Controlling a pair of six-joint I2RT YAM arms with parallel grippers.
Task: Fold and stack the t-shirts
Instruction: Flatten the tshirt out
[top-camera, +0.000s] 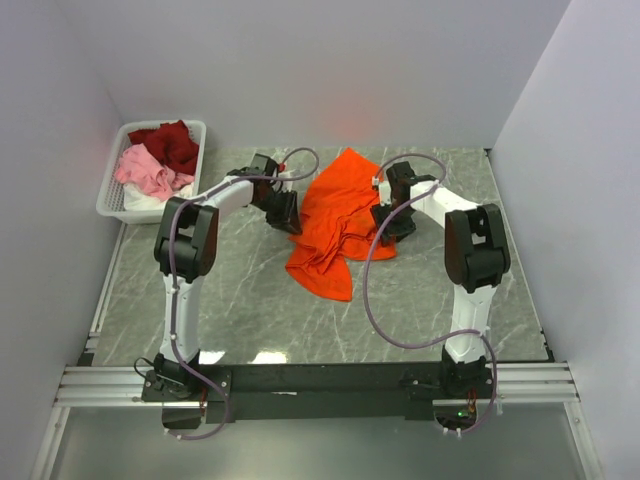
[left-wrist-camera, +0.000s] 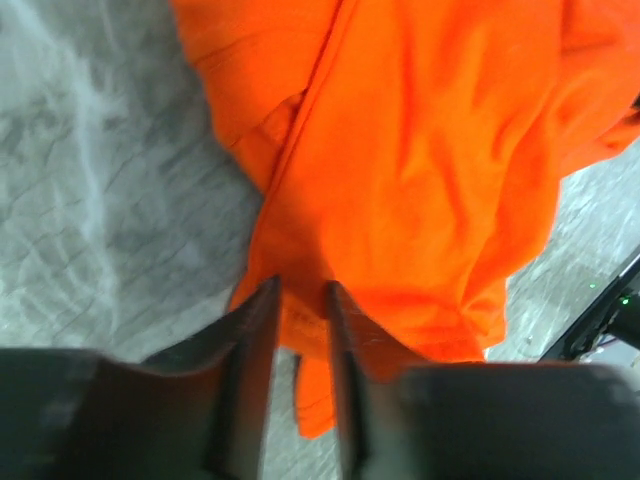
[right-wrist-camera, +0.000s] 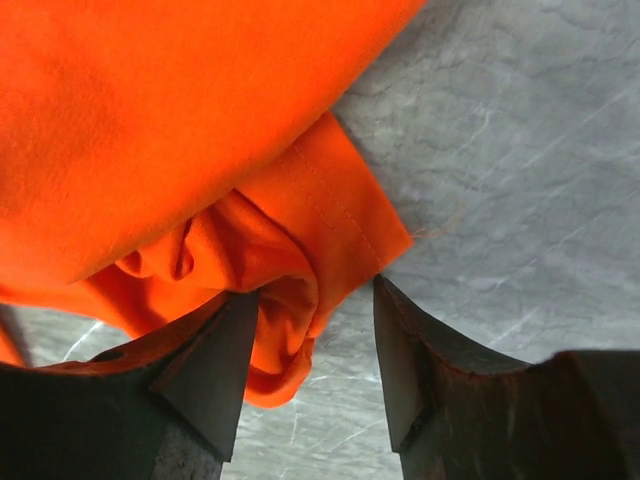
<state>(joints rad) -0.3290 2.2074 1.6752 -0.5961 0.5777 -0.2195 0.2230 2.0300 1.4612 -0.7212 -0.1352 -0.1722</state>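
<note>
Closing on an edge of the orange t-shirt (left-wrist-camera: 420, 170) with the left fingers (left-wrist-camera: 262, 320); straddling a bunched fold with the half-open right fingers (right-wrist-camera: 400, 340). Risks grabbing several layers there, then dragging crumpled cloth across the surface (right-wrist-camera: 520, 150) instead of spreading it.

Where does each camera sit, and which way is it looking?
Top external: high above and behind, looking down at the table, orange t-shirt and basket; the left arm and right arm show whole.
Left wrist: on the left arm, looking down past the left fingers, which are still apart over the shirt's edge.
Right wrist: on the right arm, looking down past the right fingers, apart with a hemmed fold between them.
Shared: all three see the orange t-shirt on the table.
</note>
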